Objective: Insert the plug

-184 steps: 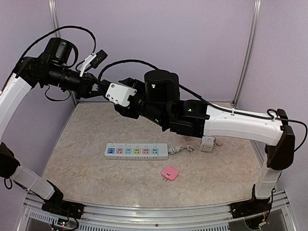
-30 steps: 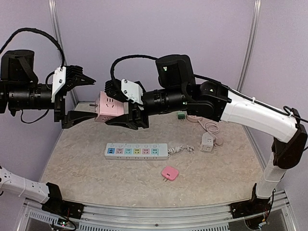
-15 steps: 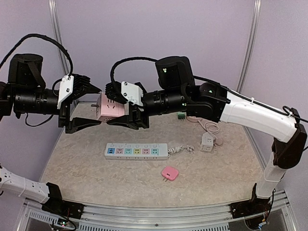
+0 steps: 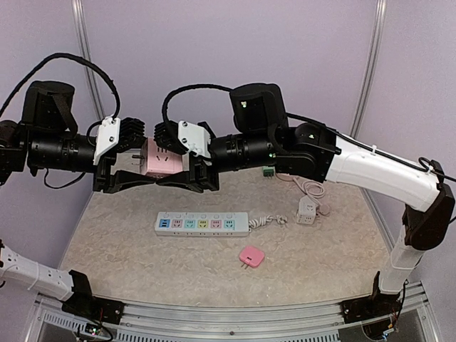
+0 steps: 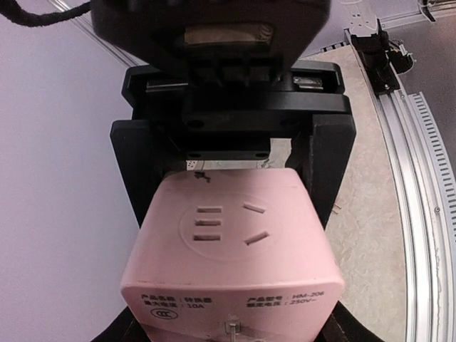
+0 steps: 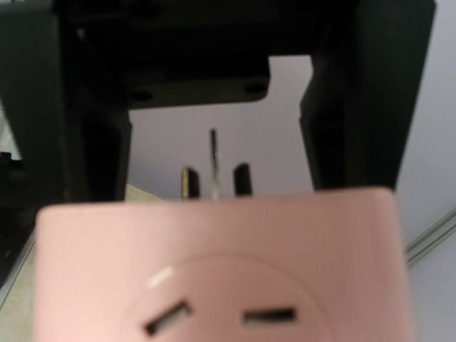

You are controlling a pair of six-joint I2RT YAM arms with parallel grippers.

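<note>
The plug [image 4: 162, 158] is a pink cube held high above the table, its prongs [image 6: 214, 171] pointing towards the left arm. My right gripper [image 4: 178, 158] is shut on its right part, one finger above and one below. My left gripper [image 4: 139, 155] straddles the cube's left end with its fingers against the cube's sides. In the left wrist view the plug [image 5: 231, 249] fills the lower frame, with the right gripper's black fingers [image 5: 139, 178] behind it. The pink cube [image 6: 221, 263] also fills the right wrist view. The white power strip [image 4: 202, 224] lies on the table below.
A flat pink plug [image 4: 251, 256] lies near the table's front. A white cube adapter [image 4: 307, 211] with a coiled cord sits at the right, and a small green part [image 4: 267, 171] lies behind the right arm. Purple walls close the back and sides.
My left gripper has moved right up to the pink plug and narrowed its jaws round the cube's left end. The right gripper has kept its hold in place.
</note>
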